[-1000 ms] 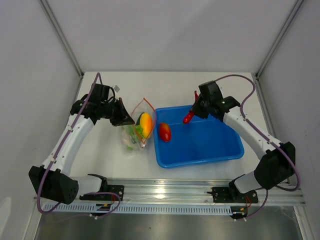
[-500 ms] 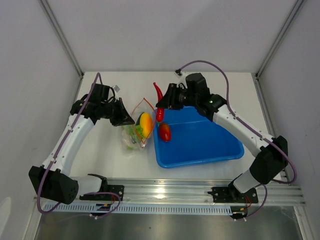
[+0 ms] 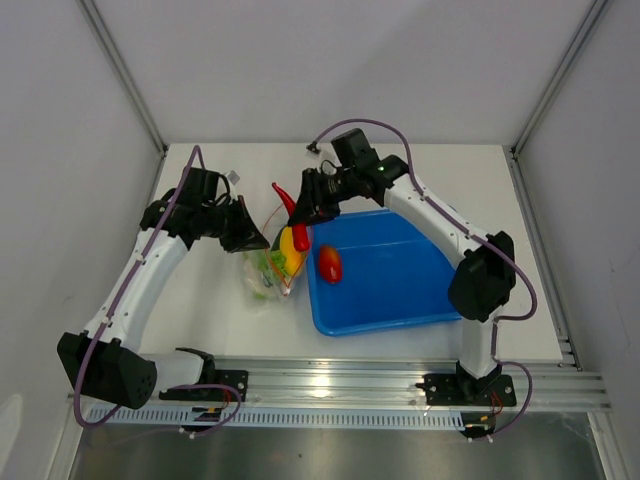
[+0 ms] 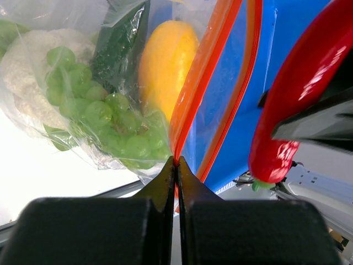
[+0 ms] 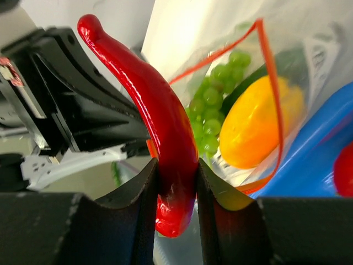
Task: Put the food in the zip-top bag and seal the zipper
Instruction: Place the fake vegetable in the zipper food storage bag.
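A glossy, curved red chili [image 3: 291, 212] hangs over the mouth of the zip-top bag [image 3: 262, 278], which lies left of the tabletop's centre against the blue tray's [image 3: 400, 285] left wall. The right gripper [image 3: 306, 203] pinches the chili's thick end between part-open jaws. The left gripper [image 3: 262, 240], clamped tight on the orange-red zipper [image 4: 201, 83], apparently holds the mouth open for the drop.

Top cam overhead, far; wrist cams close-up, both share bag [image 4: 99, 99], chili [image 5: 149, 105].
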Motion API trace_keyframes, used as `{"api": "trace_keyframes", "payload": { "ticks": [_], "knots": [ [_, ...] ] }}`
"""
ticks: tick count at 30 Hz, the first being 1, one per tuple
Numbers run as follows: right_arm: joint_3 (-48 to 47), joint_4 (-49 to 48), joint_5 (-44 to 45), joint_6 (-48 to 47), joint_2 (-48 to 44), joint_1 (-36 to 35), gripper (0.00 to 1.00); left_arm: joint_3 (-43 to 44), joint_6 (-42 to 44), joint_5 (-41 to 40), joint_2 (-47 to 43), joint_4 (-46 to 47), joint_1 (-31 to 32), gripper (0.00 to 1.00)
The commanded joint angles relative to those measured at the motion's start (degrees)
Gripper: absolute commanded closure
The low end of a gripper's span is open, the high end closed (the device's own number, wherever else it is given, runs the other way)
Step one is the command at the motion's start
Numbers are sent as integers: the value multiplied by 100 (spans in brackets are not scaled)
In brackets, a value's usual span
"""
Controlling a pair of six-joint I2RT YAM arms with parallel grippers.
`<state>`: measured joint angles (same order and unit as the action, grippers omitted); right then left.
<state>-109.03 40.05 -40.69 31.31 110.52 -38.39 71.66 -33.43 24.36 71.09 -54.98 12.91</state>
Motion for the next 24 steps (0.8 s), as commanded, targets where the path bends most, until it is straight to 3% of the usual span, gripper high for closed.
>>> {"api": "trace_keyframes", "payload": {
  "ticks": [1,6,11,24],
  "knots": [
    [-57,389,-905,146,206,51,100,-12,65,95,-139,84,10,99],
    [58,651,-1231,148,294,42,100,15,74,25,-174,40,10,100],
    [-223,1669,-644,-186,496,-1,100,33,56,51,-148,49,10,99],
    [-2050,3236,262,-328,1568,-239,94,33,30,51,-174,40,10,99]
  ]
}}
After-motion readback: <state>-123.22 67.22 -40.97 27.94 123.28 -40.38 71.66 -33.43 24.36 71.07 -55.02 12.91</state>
